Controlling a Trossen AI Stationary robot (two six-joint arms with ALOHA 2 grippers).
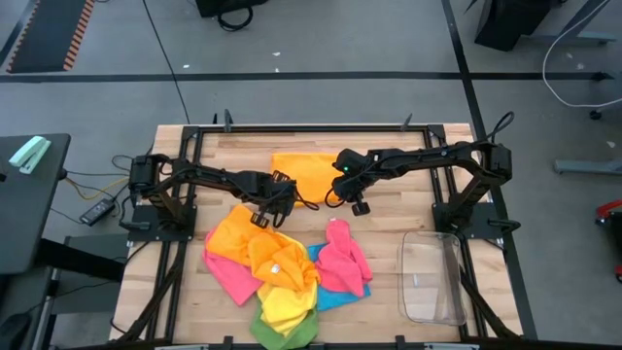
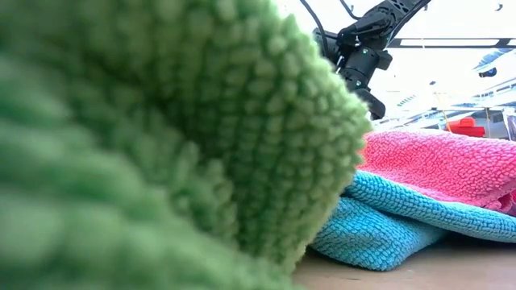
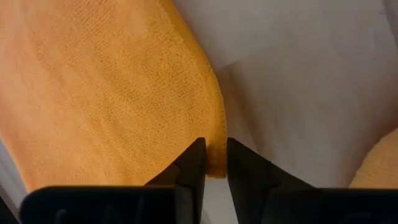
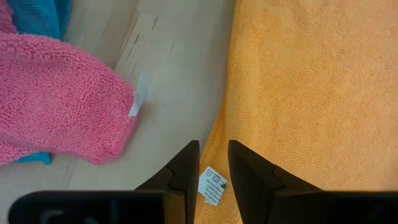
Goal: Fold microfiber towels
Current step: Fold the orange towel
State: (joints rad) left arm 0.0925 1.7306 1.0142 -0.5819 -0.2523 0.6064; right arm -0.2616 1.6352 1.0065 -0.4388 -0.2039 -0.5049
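Observation:
An orange towel [image 1: 303,173] lies flat on the table at the far middle. My left gripper [image 1: 268,212] is at its near left corner and is closing on its edge [image 3: 216,155]. My right gripper [image 1: 358,202] is at its near right corner, its fingers close together with the towel's edge and a white label [image 4: 211,185] below them. A pile of towels lies at the near middle: orange [image 1: 243,238], yellow [image 1: 284,292], pink [image 1: 345,261], blue [image 1: 330,297] and green [image 1: 287,335]. My left gripper is closing on the orange towel's hemmed edge [image 3: 217,146] between its two fingers, coming from above. The towel spreads away from the fingers onto the table. My right gripper hovers over the orange towel's corner by the white label [image 4: 219,163]. The rest of the towel lies flat on the table.
A clear plastic bin [image 1: 432,277] stands at the near right. In the low view the green towel [image 2: 161,129] fills most of the picture, with blue [image 2: 387,225] and pink [image 2: 443,165] towels beside it. Bare wood shows between the orange towel and the pile.

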